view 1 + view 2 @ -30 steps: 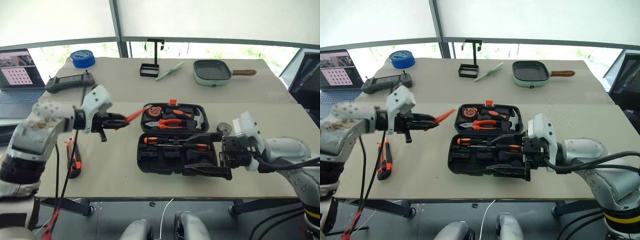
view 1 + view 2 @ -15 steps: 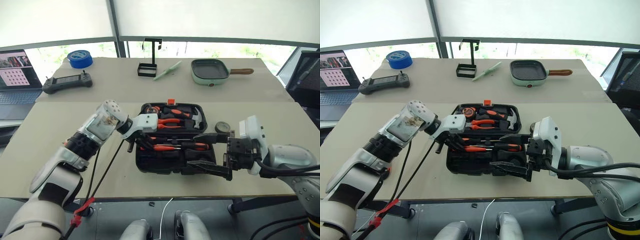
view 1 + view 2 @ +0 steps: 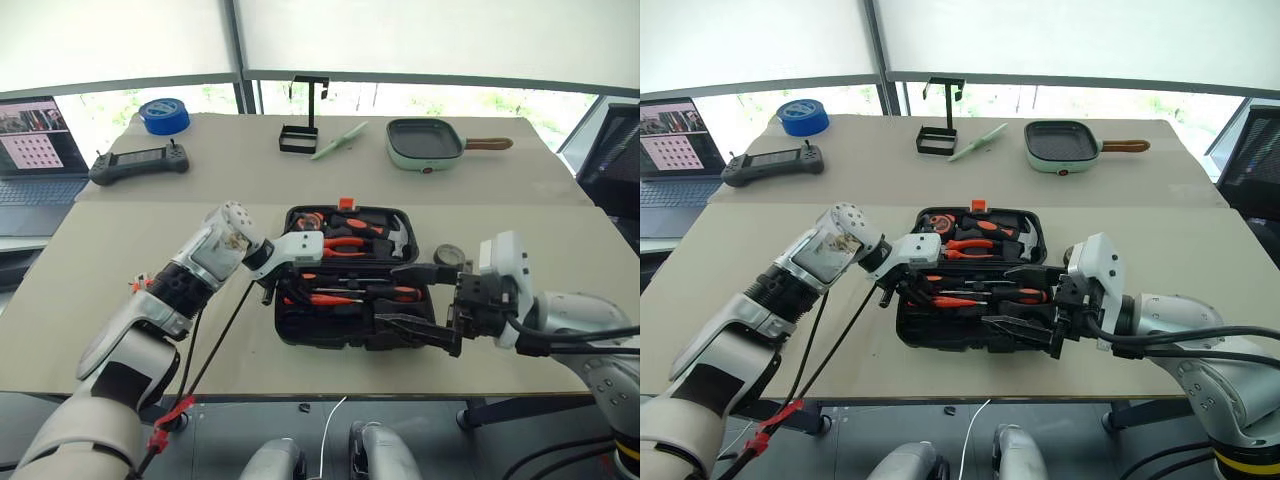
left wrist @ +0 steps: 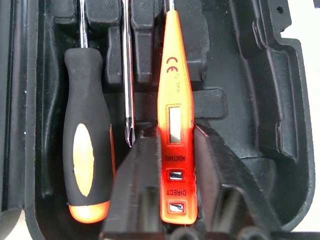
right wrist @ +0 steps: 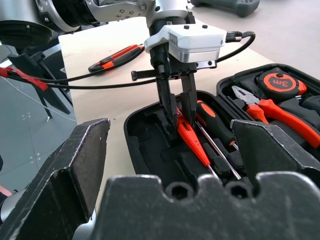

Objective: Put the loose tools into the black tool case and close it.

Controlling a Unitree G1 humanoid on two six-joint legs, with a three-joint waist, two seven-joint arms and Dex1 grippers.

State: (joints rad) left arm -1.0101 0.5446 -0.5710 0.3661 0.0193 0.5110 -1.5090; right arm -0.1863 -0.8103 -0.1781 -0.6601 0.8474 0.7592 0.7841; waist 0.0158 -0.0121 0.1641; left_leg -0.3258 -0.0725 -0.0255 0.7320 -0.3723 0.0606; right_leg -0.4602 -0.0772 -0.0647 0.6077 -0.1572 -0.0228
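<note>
Left gripper (image 5: pixel 176 107) down inside near half of open black tool case (image 3: pixel 345 330), fingers (image 4: pixel 135 185) parted, flanking butt end of slim orange tester screwdriver (image 4: pixel 172 130) (contact with fingers: cannot tell). Tester lies in case beside orange-and-black-handled screwdriver (image 4: pixel 85 150), bare shaft between them. Right gripper (image 3: pixel 420 300) at case's right end, jaws spread wide, nothing between. Orange-black utility knife (image 5: pixel 117 56) on table behind left gripper, outside case. Pliers (image 5: pixel 265 107), tape measure (image 5: pixel 276 81) in far half.
</note>
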